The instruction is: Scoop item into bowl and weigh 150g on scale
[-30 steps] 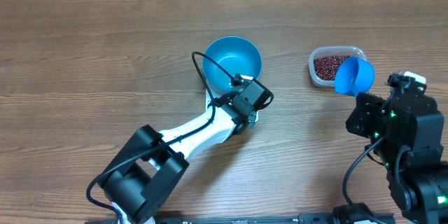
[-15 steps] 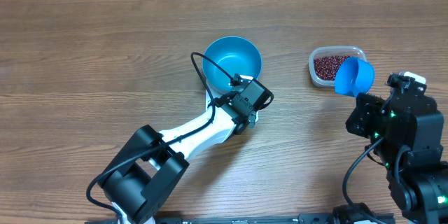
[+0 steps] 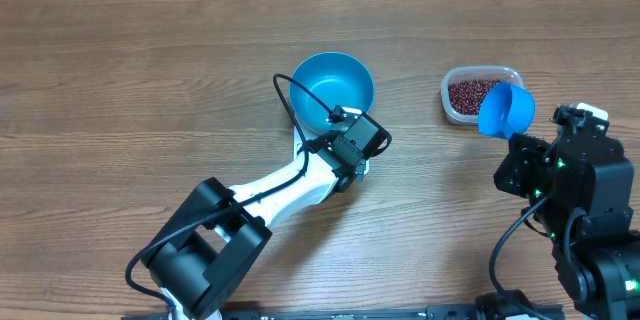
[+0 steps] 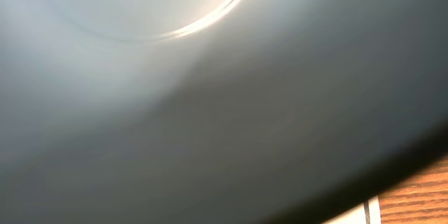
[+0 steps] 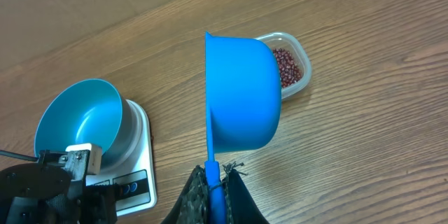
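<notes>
The blue bowl [image 3: 333, 88] stands empty on the white scale [image 5: 137, 159], which shows only at its near edge. My left gripper [image 3: 352, 142] hangs low over the scale's button panel, right against the bowl's near side, and its fingers are hidden. The bowl's blurred wall [image 4: 210, 98] fills the left wrist view, which shows no fingers either. The dark red beans [image 3: 475, 93] lie in a clear tub [image 5: 302, 56] at the right. My right gripper [image 5: 215, 192] is shut on the handle of a blue scoop [image 5: 241, 91], held on its side just in front of the tub. No beans show in the scoop [image 3: 505, 108].
A black cable [image 3: 290, 110] loops from the left arm past the bowl's left side. The left arm's white link [image 3: 285, 182] slants across the table's middle. Bare wooden table [image 3: 150, 80] spreads to the left and behind.
</notes>
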Available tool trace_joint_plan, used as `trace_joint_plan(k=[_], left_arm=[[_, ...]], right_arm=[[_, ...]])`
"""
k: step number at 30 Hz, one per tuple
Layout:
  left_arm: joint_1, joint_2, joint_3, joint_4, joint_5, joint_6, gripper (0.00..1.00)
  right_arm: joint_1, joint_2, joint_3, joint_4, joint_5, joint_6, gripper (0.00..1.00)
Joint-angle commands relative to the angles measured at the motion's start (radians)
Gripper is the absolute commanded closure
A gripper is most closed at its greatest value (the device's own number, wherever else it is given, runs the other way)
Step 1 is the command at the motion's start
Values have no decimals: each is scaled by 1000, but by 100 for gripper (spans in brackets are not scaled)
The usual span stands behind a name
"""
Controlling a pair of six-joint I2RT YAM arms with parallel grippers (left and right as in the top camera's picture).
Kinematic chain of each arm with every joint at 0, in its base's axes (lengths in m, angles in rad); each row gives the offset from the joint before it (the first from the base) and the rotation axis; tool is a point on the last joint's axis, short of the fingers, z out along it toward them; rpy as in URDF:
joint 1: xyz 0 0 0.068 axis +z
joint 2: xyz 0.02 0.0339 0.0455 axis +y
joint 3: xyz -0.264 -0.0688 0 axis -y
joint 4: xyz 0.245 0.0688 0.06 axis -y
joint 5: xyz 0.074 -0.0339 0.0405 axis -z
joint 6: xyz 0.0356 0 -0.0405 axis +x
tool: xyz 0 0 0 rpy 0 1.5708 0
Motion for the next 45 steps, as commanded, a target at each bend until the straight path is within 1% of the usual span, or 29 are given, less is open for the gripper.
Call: trace_joint_plan(k=[1,5,10,12,19,21,23,26,28,31,35,37,42,45], left_arm=[[4,43,-3,-6,-7,-10,96],[4,43,-3,-6,-6,-11,96],[4,8,19,-14,66,-10,96],[4,-20,46,-33,71,-10,96],[4,-216,201,-152,68,11,96],[4,-301,235,-223,63,27,96],[4,-389,245,-299,11,19,96],[15,-512,245,-438,-160,-56,96],[43,-575,245,-534,-224,-45,96],[85,-617,245,-610,-159,72,96],[103,-636,245,-664,0,260,96],[103,-643,245,-676,50,314,96],[103,-682,248,-728,89,331,96],[103,-724,248,-768,165,331,96]], right_arm=[[-5,-4,31,2,-2,-8,96],[-5,-4,31,2,-2,-8,96],[-5,-4,31,2,-2,-8,96],[-5,-4,31,2,-2,-8,96],[-5,-4,31,-2,-2,-8,96],[-5,-4,31,-2,-2,-8,96],[-5,-4,31,-2,-2,-8,96],[-5,-4,31,-3,-2,-8,96],[-5,-4,31,-9,-3,-8,96],[-5,-4,31,-25,-3,-8,96],[-5,-4,31,-63,-3,-8,96],[-5,-4,31,-79,-2,-8,96],[-5,-4,31,-116,-2,-8,96],[-5,-4,31,-129,-3,-8,96]])
